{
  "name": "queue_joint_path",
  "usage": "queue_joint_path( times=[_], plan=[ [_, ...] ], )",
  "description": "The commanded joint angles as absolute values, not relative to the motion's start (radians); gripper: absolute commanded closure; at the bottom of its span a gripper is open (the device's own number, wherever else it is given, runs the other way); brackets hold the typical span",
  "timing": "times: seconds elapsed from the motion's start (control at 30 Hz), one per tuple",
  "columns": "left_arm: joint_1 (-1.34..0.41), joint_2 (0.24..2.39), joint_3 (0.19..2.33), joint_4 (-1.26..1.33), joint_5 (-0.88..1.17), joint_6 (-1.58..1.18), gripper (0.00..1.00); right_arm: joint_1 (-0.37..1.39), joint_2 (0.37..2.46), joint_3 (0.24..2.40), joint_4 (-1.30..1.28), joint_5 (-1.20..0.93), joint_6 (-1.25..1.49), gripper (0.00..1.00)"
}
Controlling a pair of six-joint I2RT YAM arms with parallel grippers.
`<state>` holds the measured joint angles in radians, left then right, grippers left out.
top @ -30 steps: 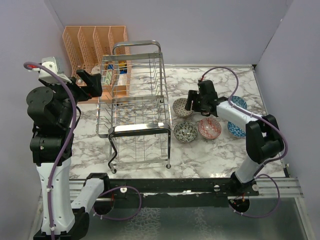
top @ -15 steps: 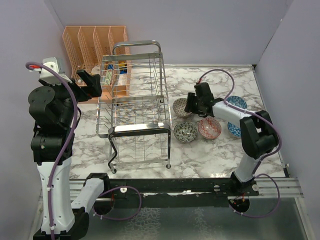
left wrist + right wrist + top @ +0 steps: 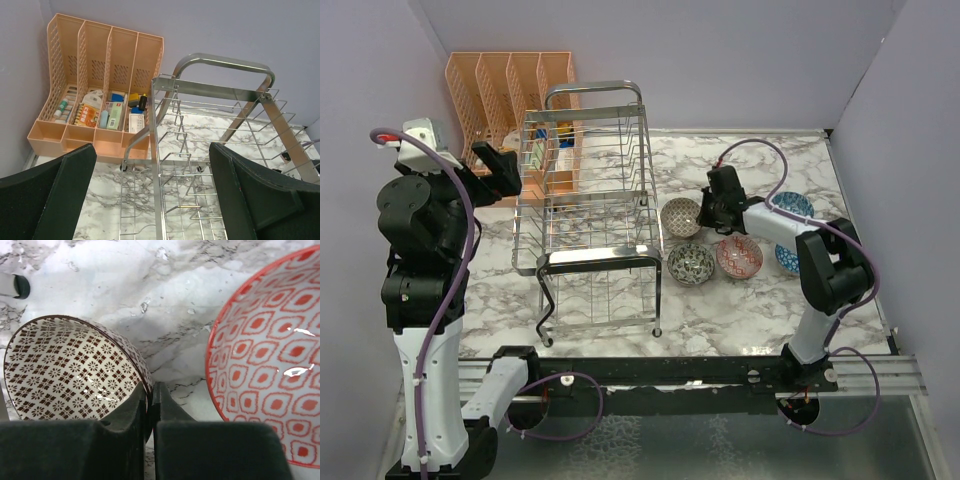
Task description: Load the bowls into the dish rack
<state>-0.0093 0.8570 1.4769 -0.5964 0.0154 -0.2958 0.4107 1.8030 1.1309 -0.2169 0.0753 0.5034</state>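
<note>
The right gripper has its jaws pinched almost together on the rim of the brown-patterned bowl, one finger inside the rim and one outside. The bowl is tilted, its held edge raised and its inside turned up toward the wrist camera; whether its base touches the marble table cannot be told. Just beside it on the right lies the red bowl, flat on the table and apart from the fingers. From above, the black-and-white bowl sits near the held one, on the side toward the arm bases, and the two blue bowls lie behind the right arm, partly hidden. The rack stands left of all the bowls, with none in it. The left gripper hangs above the rack's far left corner, jaws spread wide and holding nothing, with the orange organizer beyond it against the wall.
</note>
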Motion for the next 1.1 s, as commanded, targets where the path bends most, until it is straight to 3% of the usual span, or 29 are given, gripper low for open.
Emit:
queue_joint_path(
  times=[0.0,0.4,0.77,1.07],
  plan=[
    [-0.018,0.842,1.473,-0.593,-0.023,-0.280,0.01,0.420,1.796,1.151,-0.136,0.106,0.480,0.99],
    [-0.023,0.833,1.483,-0.591,-0.039,-0.287,0.01,0.493,1.515,0.933,0.208,0.199,0.307,0.99],
    [-0.027,0.826,1.471,-0.582,-0.031,-0.301,0.01,0.780,1.279,0.654,0.534,0.407,0.093,0.99],
    [-0.027,0.822,1.467,-0.578,-0.034,-0.314,0.01,0.982,1.270,0.510,0.870,0.543,-0.101,0.99]
  ],
)
